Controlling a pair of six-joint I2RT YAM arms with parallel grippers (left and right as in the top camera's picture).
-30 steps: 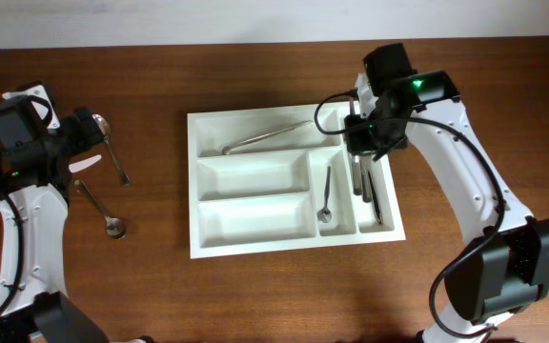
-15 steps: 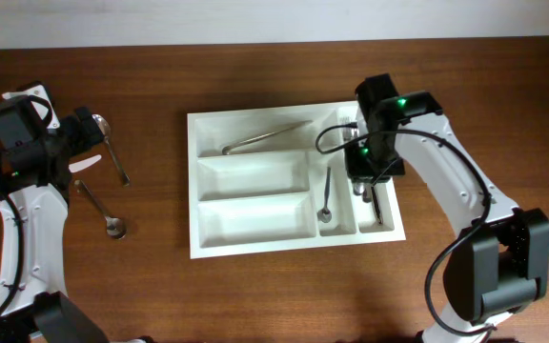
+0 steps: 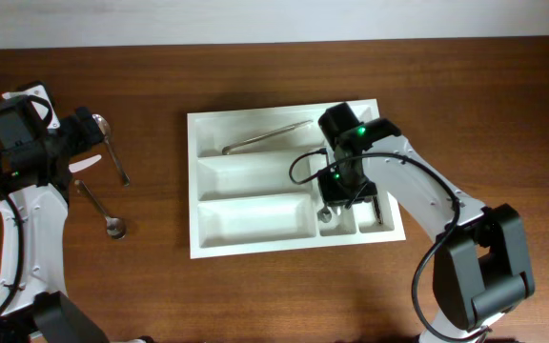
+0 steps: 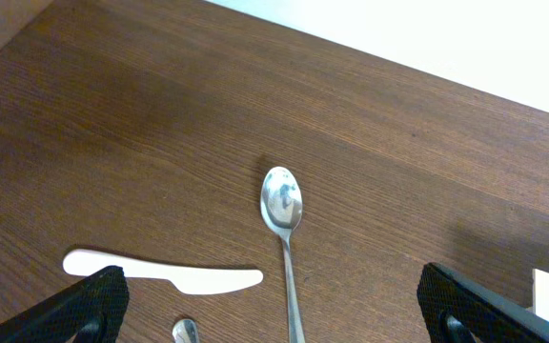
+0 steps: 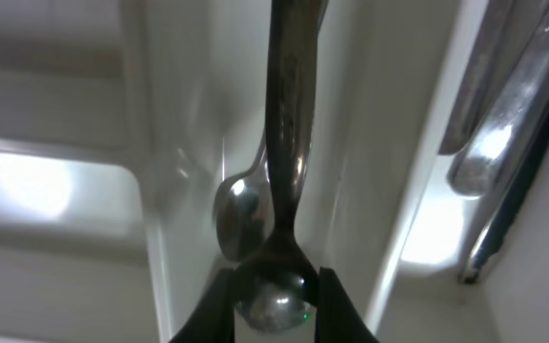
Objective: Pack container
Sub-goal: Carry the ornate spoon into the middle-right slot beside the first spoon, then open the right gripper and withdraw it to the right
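Note:
The white cutlery tray (image 3: 193, 191) lies mid-table. My right gripper (image 3: 337, 191) hangs low over its left narrow compartment. In the right wrist view my right gripper (image 5: 273, 297) is shut on the bowl of a metal spoon (image 5: 286, 114), whose handle points away along the compartment. A second spoon (image 5: 234, 217) lies under it in the same compartment. My left gripper (image 3: 82, 133) is open and empty above the table at the far left, over a long spoon (image 4: 282, 202) and a white plastic knife (image 4: 160, 273).
Metal tongs (image 3: 267, 138) lie in the tray's top wide compartment. Silver metal utensils (image 3: 376, 206) fill the right narrow compartment. Two spoons (image 3: 114, 160) (image 3: 105, 211) and the white knife (image 3: 86, 164) lie on the wood at the left.
My right gripper has moved from the tray's upper right corner down and left to the left narrow compartment. The left arm has not moved.

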